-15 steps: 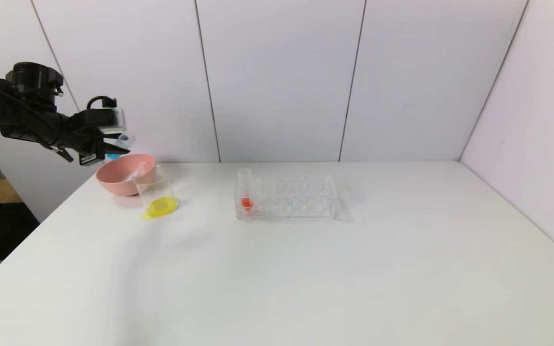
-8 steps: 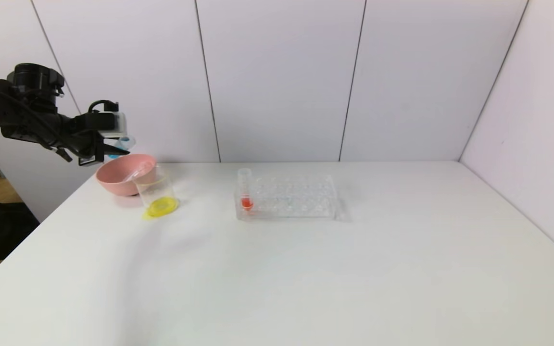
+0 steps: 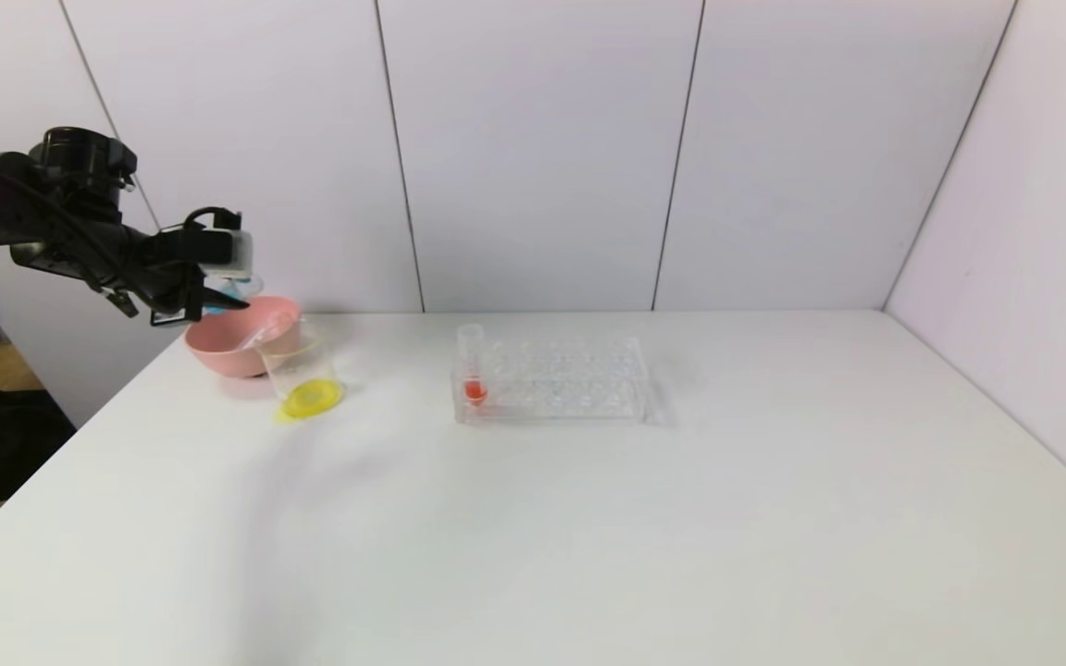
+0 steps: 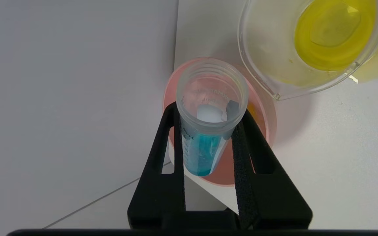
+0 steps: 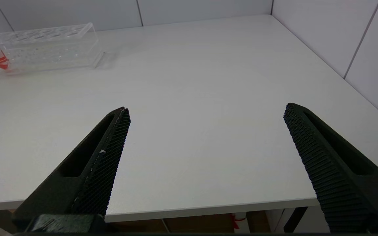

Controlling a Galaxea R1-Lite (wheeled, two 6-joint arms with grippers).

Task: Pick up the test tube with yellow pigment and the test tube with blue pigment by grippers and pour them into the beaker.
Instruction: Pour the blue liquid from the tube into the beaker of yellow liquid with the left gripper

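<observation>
1. The left gripper [image 3: 209, 298], at the upper left of the head view, has its jaws clenched on the blue tube [image 4: 208, 127]; the tube is carried above the pink bowl [image 3: 235, 335], likely to catch drips.
2. The blue liquid sits low in the tube, so it appears not yet poured.
3. The beaker [image 3: 303, 375] stands on the tabletop [image 3: 588, 518] just beside the bowl and holds yellow liquid; the yellow pour looks done.
4. A clear tube lies in the bowl, possibly the emptied yellow one; I cannot tell.
5. The rack [image 3: 551, 379], centre frame, holds the red tube [image 3: 473, 365].
6. The right gripper [image 5: 205, 144] is parked at the tabletop's near edge, jaws released.
</observation>
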